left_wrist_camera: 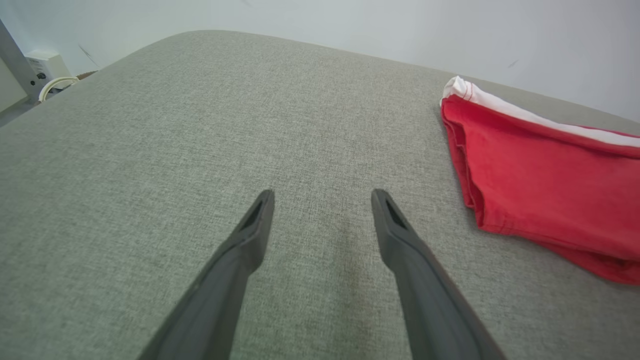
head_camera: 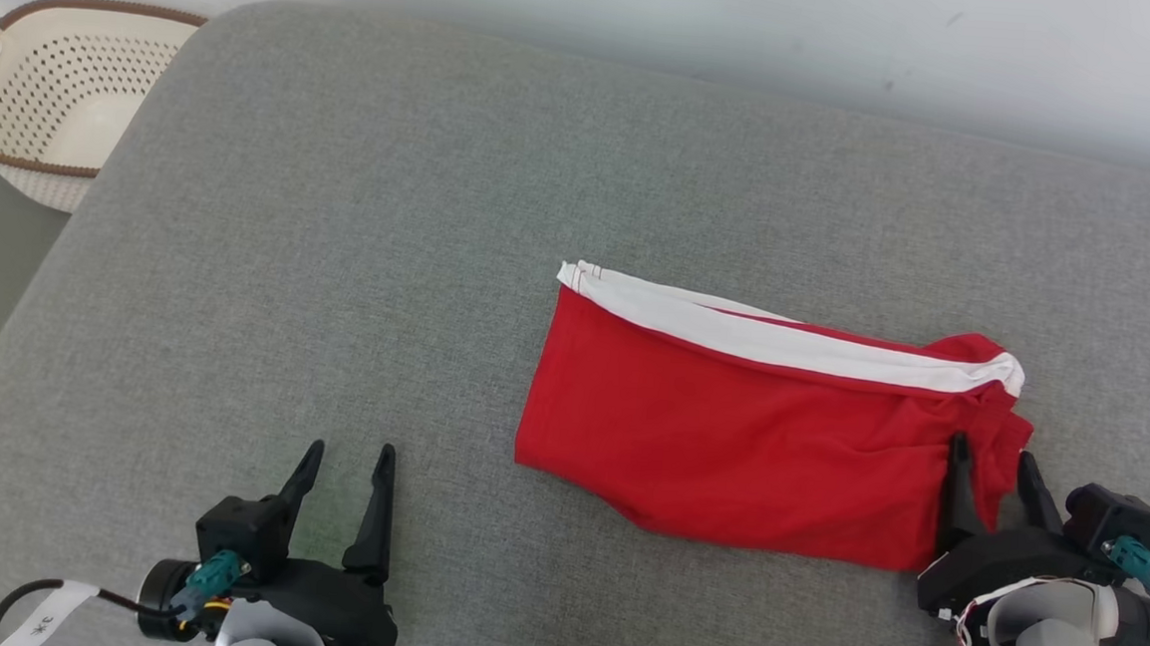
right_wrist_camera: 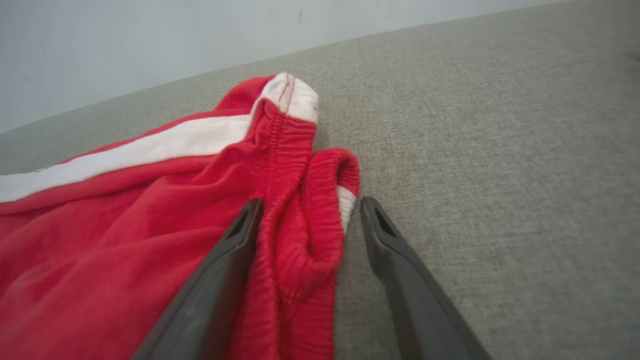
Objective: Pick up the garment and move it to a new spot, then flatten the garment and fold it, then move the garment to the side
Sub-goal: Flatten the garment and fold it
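My right end effector (head_camera: 991,450) straddles the waistband (right_wrist_camera: 300,235) of the shorts (head_camera: 728,432), open wide, ready to pinch; left end effector (head_camera: 352,446) hovers wide, shorts off to its right.

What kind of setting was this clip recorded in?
Probably a home-like laundry-folding setup, perhaps staged: a broad grey woven-fabric cushion like a bed or sofa, a cream perforated plastic basket with a brown rim beside it, and red cloth shorts with a white stripe lying on top.
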